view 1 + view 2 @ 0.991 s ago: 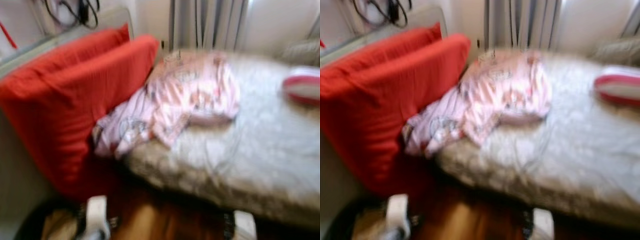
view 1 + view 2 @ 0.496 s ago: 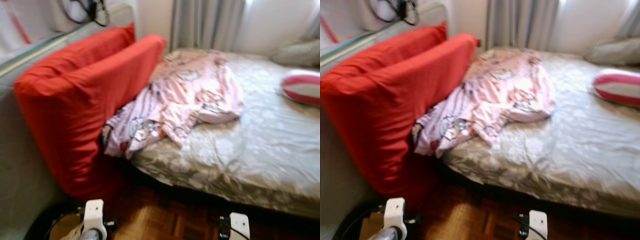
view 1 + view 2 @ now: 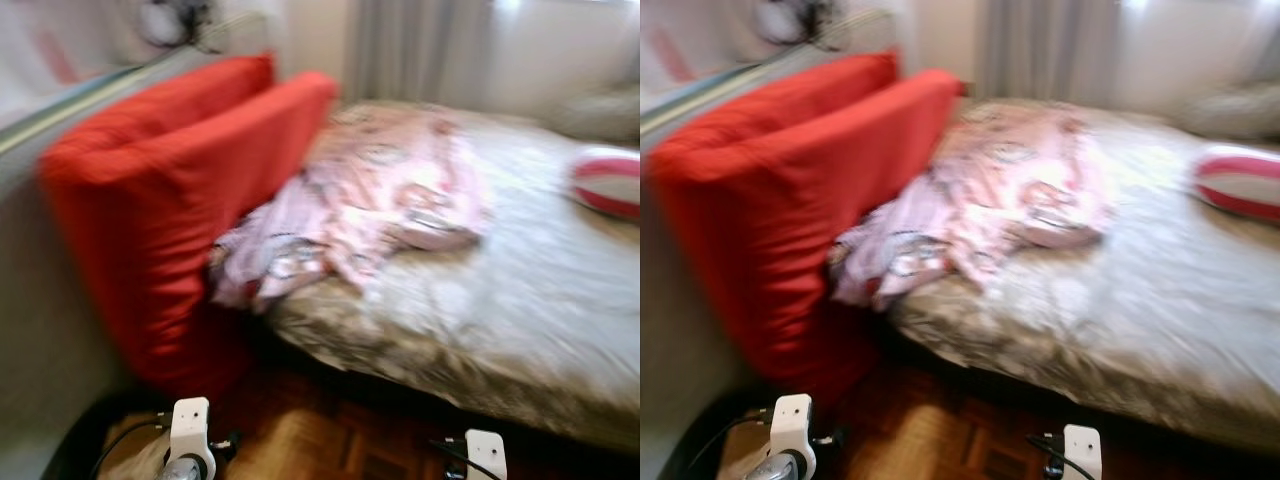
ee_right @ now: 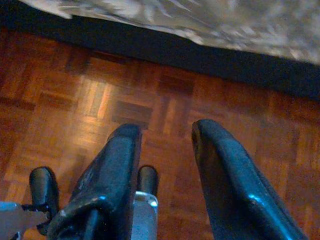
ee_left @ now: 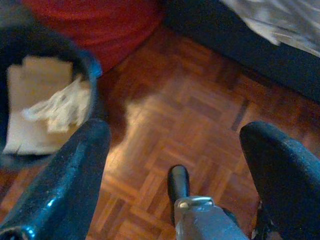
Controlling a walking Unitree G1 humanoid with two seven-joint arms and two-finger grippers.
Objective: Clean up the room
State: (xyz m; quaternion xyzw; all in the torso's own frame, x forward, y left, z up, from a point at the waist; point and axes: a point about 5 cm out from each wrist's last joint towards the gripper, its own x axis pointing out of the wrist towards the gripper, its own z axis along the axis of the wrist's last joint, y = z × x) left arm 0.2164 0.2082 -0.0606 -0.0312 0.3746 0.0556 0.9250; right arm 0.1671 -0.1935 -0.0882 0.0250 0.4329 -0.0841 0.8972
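Here both eye views are blurred. The pink pyjamas (image 3: 372, 205) lie crumpled on the bed (image 3: 520, 300), their length running from the red cushions (image 3: 180, 200) toward the curtain. The left gripper (image 5: 175, 150) hangs spread wide over parquet beside a dark bin (image 5: 45, 95); the right gripper (image 4: 165, 150) is parted too.

Ahead of the left end effector (image 5: 175, 150) and right end effector (image 4: 165, 150), both high over the floor (image 4: 65, 85), the bed (image 3: 520, 300) carries a crumpled garment (image 3: 370, 200), cushions (image 3: 170, 210) standing left of it, a pillow (image 3: 612, 182) far right, and a bin (image 5: 45, 100) just beside the left one.
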